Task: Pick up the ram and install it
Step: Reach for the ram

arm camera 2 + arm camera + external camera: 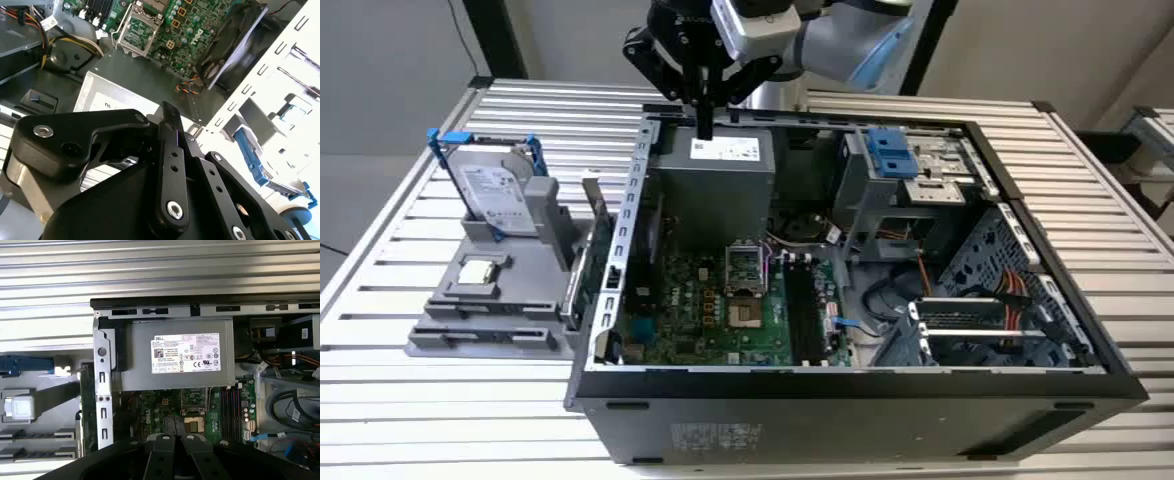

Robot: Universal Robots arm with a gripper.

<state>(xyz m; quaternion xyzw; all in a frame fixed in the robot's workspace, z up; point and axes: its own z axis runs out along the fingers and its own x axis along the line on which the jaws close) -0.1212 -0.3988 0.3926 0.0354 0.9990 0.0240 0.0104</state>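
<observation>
We see a ribbed, pale metal counter (400,400), a matt grey sheet-metal case (854,420) and a matt black hand (704,128).

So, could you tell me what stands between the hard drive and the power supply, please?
In the exterior view, the computer case's upright side wall stands between the hard drive and the power supply.

The power supply (714,180) lies directly beneath the claw (704,132), inside the open computer case (854,400). The hard drive (500,185) stands upright, well apart from the claw.
</observation>
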